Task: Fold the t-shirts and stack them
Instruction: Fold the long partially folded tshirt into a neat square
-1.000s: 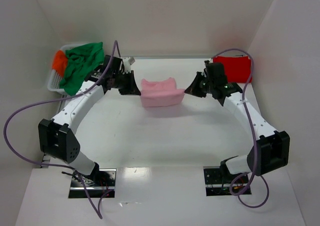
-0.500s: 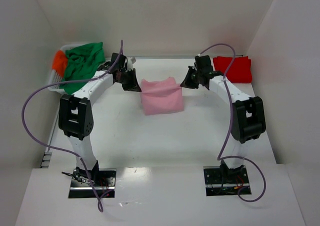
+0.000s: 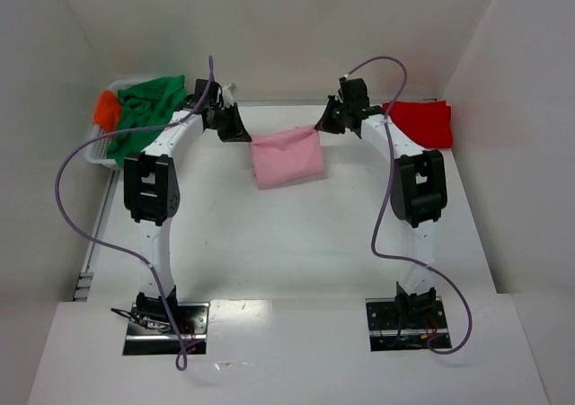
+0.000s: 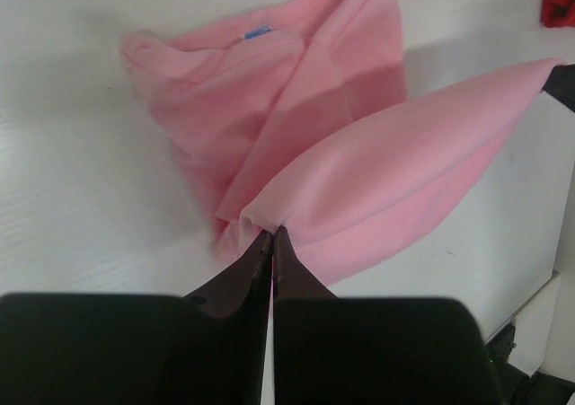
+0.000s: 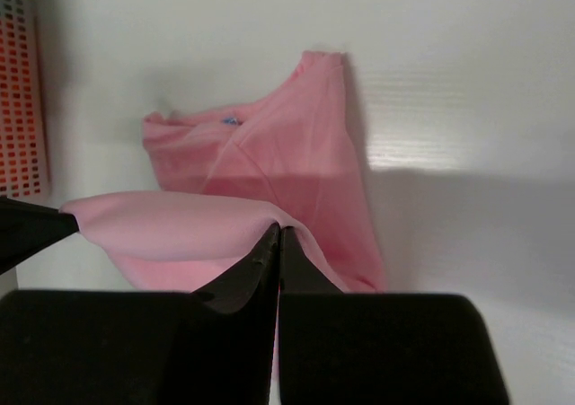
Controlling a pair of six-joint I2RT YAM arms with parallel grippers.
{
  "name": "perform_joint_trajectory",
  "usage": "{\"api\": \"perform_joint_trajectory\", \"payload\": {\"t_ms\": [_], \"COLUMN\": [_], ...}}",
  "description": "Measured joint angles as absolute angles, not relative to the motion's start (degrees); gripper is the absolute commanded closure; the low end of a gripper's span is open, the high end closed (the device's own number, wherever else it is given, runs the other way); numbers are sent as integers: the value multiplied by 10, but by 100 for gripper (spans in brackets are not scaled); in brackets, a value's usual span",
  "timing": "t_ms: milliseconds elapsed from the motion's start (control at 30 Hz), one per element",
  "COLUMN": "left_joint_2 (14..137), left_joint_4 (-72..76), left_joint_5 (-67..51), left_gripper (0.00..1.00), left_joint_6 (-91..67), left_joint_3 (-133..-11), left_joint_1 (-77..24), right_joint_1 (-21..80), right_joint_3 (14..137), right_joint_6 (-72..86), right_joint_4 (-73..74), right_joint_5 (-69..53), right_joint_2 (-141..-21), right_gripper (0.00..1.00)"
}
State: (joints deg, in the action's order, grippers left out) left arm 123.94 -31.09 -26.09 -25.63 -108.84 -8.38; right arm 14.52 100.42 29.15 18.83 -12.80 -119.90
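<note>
A pinch of cloth is clamped tight between the closed black fingers of the left gripper point(image 4: 271, 235), and a second pinch is held just as firmly by the shut fingers of the right gripper point(image 5: 278, 233). What is gripped is the soft light-pink short-sleeved t-shirt point(image 3: 287, 157), taken at two opposite corners of one edge. That edge is drawn taut between the grippers and raised, while the rest of the garment, collar label up, is spread on the white table point(image 3: 287, 252) at its far middle. The paired grip is probably meant to carry the lifted edge over evenly, so that a straight fold can be laid. A flat red cloth t-shirt point(image 3: 422, 123) is set at the far right, seemingly as the stack's base. A crumpled green t-shirt point(image 3: 144, 113) and an orange t-shirt point(image 3: 107, 110) are left in the white slotted basket point(image 3: 95, 152) at the far left.
</note>
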Motion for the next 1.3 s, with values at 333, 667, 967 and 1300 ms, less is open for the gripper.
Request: {"api": "perform_joint_trajectory", "payload": {"t_ms": [333, 667, 967, 1300], "left_joint_2": [1341, 1372, 1220, 1157], "left_joint_4": [-309, -289, -235, -112], "left_joint_5": [-278, -306, -336, -344], "left_gripper": [79, 26, 44, 66], "left_joint_6": [-272, -287, -301, -379], "left_joint_3": [-1172, -1232, -944, -762], "left_joint_1": [-55, -35, -36, -36], "right_joint_1": [140, 133, 131, 185], "right_joint_3": [1199, 1357, 1353, 1371], "right_joint_6": [289, 289, 274, 275], "right_joint_4": [215, 254, 271, 288], "right_joint_5": [-141, -148, -185, -217], "right_joint_2": [-1365, -1449, -1446, -1442], "right_gripper": [90, 45, 73, 89]}}
